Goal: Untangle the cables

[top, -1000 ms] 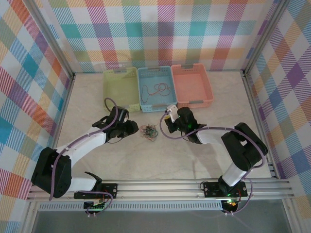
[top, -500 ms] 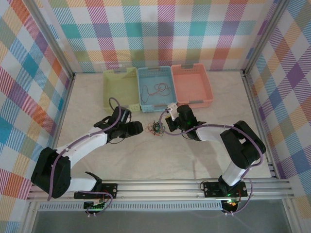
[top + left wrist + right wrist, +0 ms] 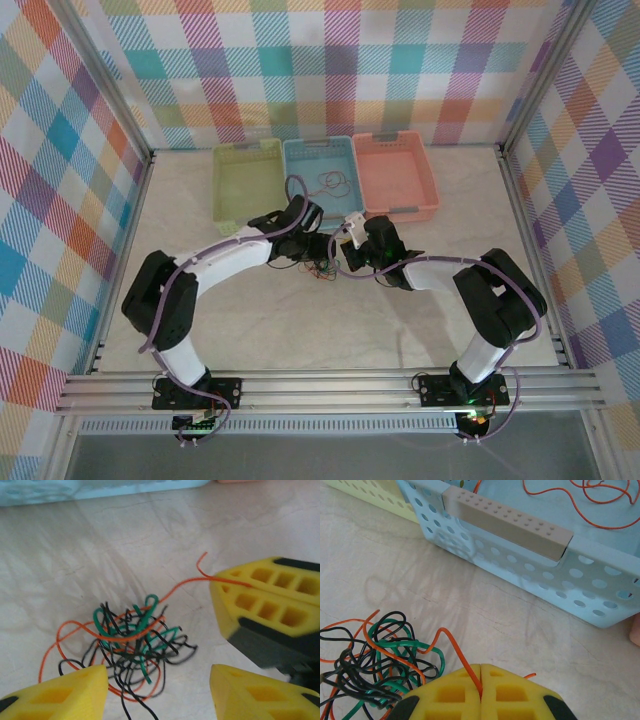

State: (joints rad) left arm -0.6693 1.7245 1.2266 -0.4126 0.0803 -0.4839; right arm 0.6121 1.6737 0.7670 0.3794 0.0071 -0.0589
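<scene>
The left gripper point(image 3: 157, 675) hangs low over the table point(image 3: 75, 570), jaws well apart and gripping nothing. The tangle point(image 3: 132, 645) lies between and just beyond its fingers, a loose knot of black, green and orange cables just in front of the blue basket point(image 3: 580, 580). One orange cable point(image 3: 452, 642) runs out of the knot to the right, and the right gripper point(image 3: 481, 672), closed tight just beside the knot, pinches it near its free end. That left-to-right line is probably what the next move turns on: the left gripper seems placed to pin the knot while the right draws the strand away rightward.
</scene>
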